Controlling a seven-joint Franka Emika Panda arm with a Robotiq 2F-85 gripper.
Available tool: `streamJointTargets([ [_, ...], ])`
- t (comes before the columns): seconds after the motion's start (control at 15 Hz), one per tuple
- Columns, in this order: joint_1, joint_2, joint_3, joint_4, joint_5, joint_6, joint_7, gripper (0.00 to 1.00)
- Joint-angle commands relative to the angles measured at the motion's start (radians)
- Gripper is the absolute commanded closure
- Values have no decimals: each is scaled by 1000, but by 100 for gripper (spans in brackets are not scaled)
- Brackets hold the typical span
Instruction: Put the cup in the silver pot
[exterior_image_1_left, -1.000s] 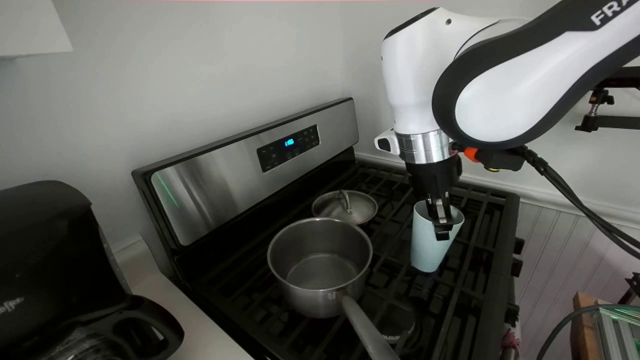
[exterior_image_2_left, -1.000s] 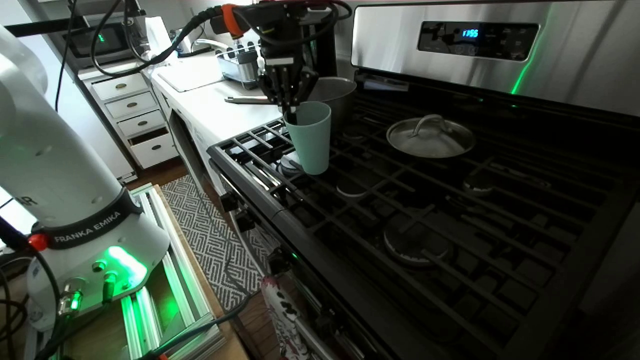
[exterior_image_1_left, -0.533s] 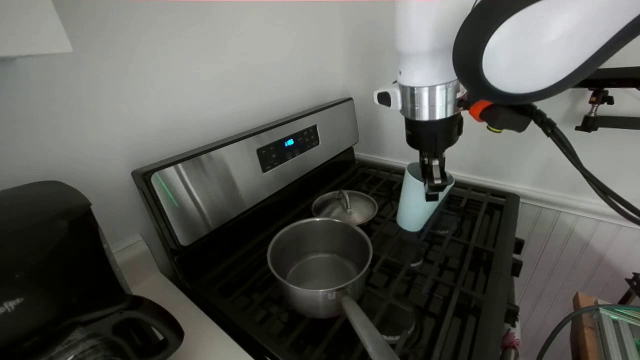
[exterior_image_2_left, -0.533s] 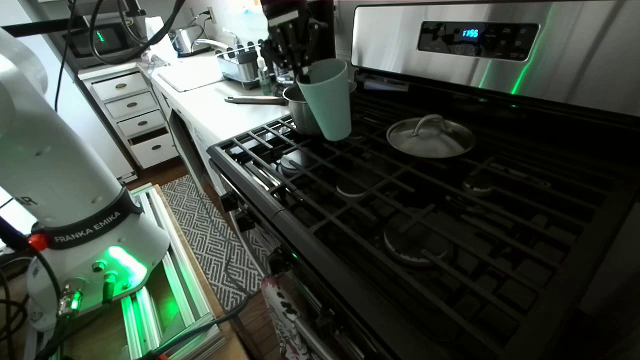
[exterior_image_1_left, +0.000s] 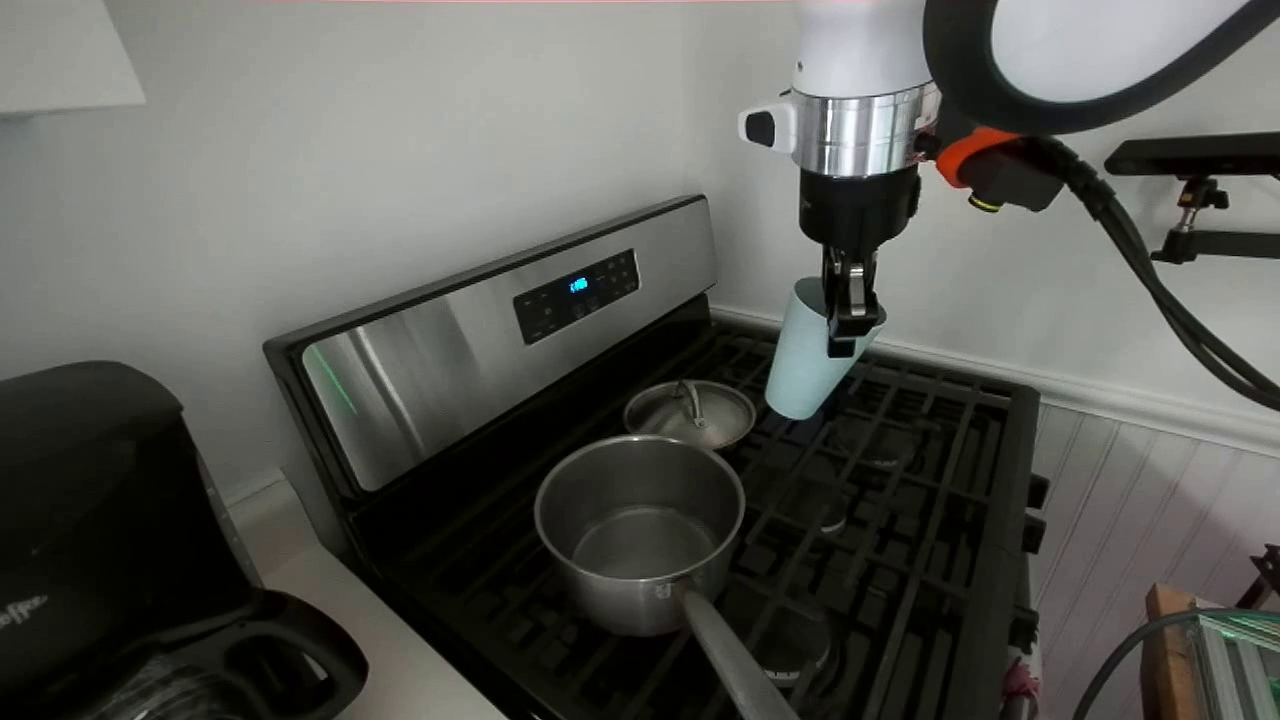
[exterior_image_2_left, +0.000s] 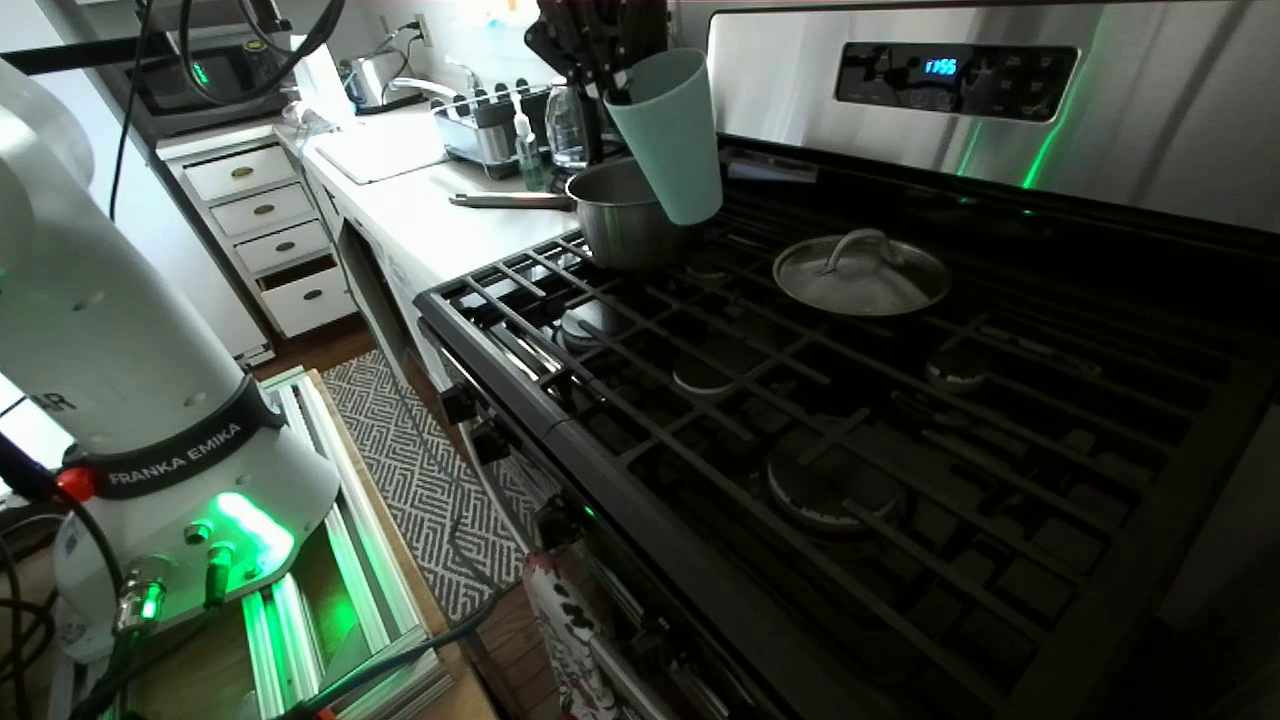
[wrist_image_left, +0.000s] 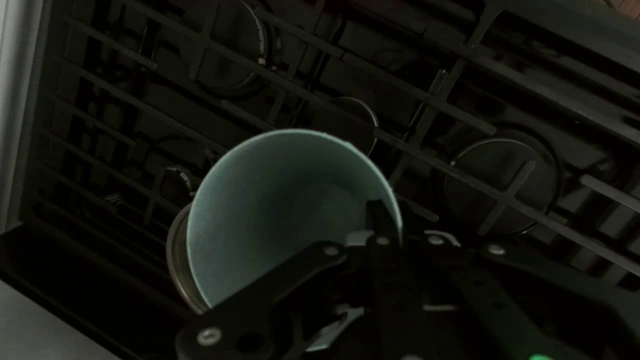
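Pale-blue tumbler (exterior_image_1_left: 799, 356): gripped, tilted, mouth up; base clear of grates (exterior_image_2_left: 690, 420); outside steel saucepan (exterior_image_1_left: 638, 603), overlapping it in an exterior view
Gripper (exterior_image_1_left: 847, 328): jaws clamped on tumbler wall @ rim, 1 finger inside, 1 outside
Steel saucepan: upright on grates, interior visible; hdl pts away frm backguard (exterior_image_1_left: 430, 388)
Steel lid (exterior_image_1_left: 722, 417): flat on grates nr backguard, loop hdl up, apart frm saucepan
Digital display (exterior_image_2_left: 940, 67): lit blue, set in backguard
Coffee maker (exterior_image_1_left: 95, 480): black, beside gas range (exterior_image_1_left: 1010, 480), partly out of frame in an exterior view
Patterned rug (exterior_image_2_left: 425, 490): on flr by range
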Motion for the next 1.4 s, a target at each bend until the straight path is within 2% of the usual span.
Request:
streamJointTargets([
  [0.0,5,0,-4,2,-1,-3,1,99],
  [0.33,85,36,60,41,-28,76,-72,99],
  [0.6,151,132,111,168,-35,56,-164,99],
  [0.8,185,213,111,249,8,51,-261,99],
  [1.0,192,273,113,282,36,43,-328,99],
  [1.33,177,287,126,259,11,63,-300,94],
])
